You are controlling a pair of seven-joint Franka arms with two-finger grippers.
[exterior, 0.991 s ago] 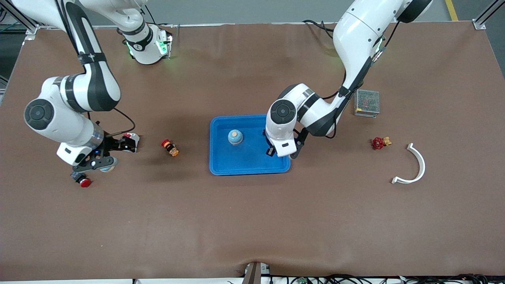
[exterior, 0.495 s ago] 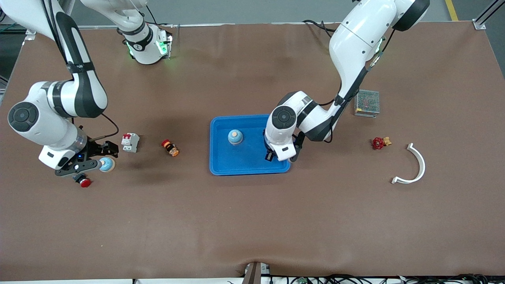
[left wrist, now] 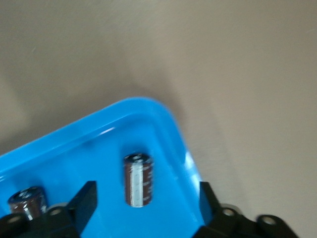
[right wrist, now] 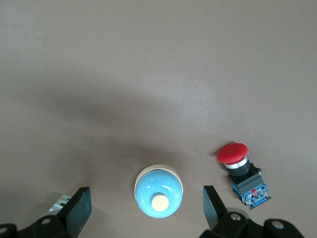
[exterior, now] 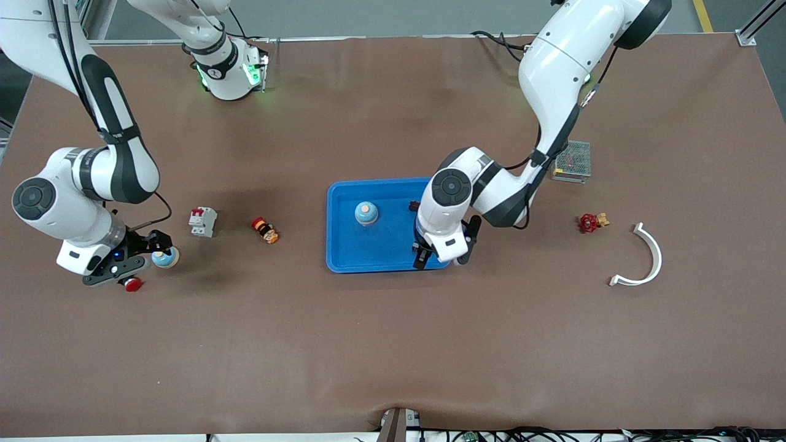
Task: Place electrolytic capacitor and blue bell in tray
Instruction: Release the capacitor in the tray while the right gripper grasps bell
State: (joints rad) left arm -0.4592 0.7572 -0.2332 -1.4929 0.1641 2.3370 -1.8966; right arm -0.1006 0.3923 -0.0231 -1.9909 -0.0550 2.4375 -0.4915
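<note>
I see a red push button (exterior: 131,283), white breaker (exterior: 202,221) and orange-red part (exterior: 265,230) toward the right arm's end; mesh box (exterior: 571,161), red valve (exterior: 589,222), white curved piece (exterior: 645,256) toward the left's.

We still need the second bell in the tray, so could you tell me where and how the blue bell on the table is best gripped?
Grip the blue bell across its round dome, coming straight down from above. It stands upright on the table with its button on top, between the open fingers of the right claw. Beside it lies a red push button, so close the fingers across the sides clear of that.
</note>
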